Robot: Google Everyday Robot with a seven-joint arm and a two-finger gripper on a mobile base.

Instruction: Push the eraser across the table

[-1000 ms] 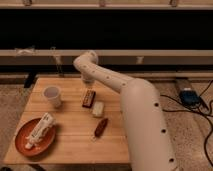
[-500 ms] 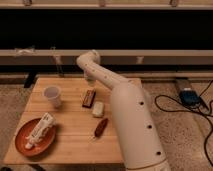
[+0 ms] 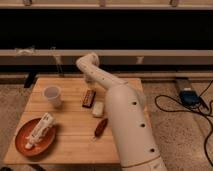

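Note:
The eraser [image 3: 89, 98], a dark reddish-brown bar with a pale strip, lies on the light-wood table [image 3: 70, 150] a little right of its middle. My white arm reaches in from the lower right and bends at the table's far edge. From that bend my gripper [image 3: 90, 80] points down, shut, just behind the eraser's far end. I cannot tell whether it touches the eraser.
A pale cream block [image 3: 98, 108] lies right next to the eraser's near end, with a reddish-brown sausage-like object [image 3: 101, 127] nearer the front. A white cup [image 3: 52, 95] stands at the left. An orange plate [image 3: 20, 142] holding a white tube sits front left. Cables and a blue box [image 3: 189, 95] lie on the floor at the right.
My arm's thick lower part has swung left and now covers more of the table's right side. The eraser and the other objects have stayed where they were.

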